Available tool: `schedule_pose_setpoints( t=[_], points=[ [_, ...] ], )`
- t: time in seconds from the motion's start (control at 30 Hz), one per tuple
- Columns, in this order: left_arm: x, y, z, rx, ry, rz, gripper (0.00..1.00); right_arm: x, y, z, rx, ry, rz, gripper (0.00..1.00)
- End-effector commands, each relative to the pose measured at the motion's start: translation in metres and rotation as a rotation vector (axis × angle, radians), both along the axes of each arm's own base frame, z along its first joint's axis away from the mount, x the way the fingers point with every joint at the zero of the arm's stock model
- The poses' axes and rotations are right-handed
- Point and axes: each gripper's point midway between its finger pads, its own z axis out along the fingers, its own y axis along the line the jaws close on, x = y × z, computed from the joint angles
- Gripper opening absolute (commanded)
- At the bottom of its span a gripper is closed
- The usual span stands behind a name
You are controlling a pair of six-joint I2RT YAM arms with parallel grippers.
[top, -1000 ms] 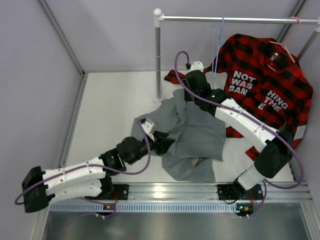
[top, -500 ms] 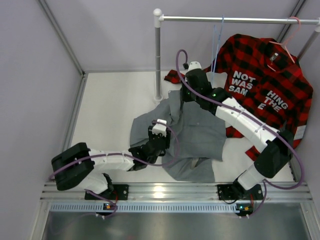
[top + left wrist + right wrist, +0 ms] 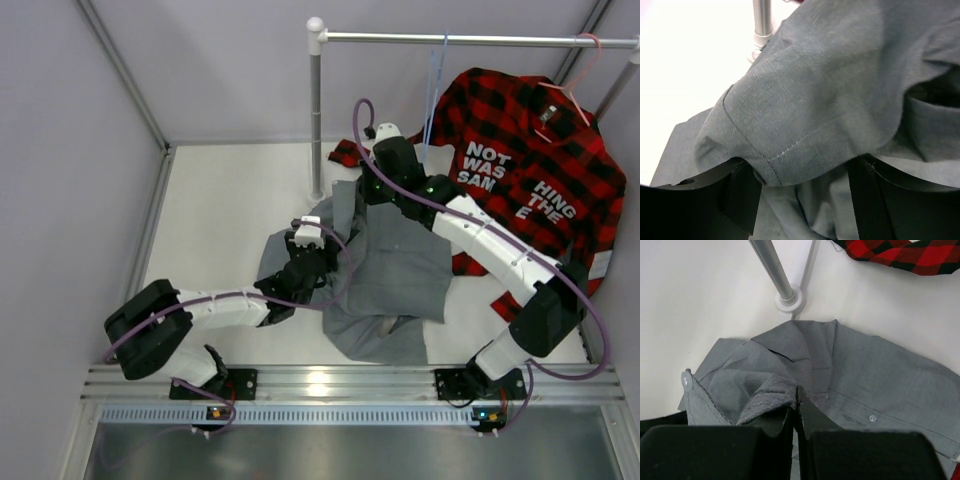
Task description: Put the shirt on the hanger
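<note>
Your light is bright and even, coming from above. Past the left pincer (image 3: 805, 200), the white table (image 3: 690, 60) glows so bright it looks washed out. The pincer's fingers (image 3: 740, 200) look black and blurry. A dark shadow sits under the shirt (image 3: 830, 90) fold between them.

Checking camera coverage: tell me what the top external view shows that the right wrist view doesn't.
Only top external: the hanger on the rail, the lettering on the plaid shirt, the left arm. Only right wrist: the right claw pinched shut on a fold of the shirt, and a button. Both: the shirt, the rail post, part of the plaid shirt.
</note>
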Motion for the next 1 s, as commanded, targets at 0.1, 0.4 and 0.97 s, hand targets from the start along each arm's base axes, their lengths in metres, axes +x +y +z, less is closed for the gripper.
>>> schedule_pose_setpoints(
  t=[0.1, 0.4, 0.97],
  points=[
    [0.023, -0.006, 0.018, -0.079, -0.056, -0.016, 0.64, -0.006, 0.002, 0.024, 0.06, -0.028, 0.053, 0.0],
    [0.048, 0.01, 0.05, -0.069, -0.131, -0.067, 0.0, -0.028, 0.017, 0.024, 0.114, 0.0, 0.202, 0.0],
    [-0.01, 0.037, 0.184, -0.077, -0.093, -0.25, 0.0, -0.123, -0.012, 0.044, 0.302, 0.047, 0.378, 0.0]
  ],
)
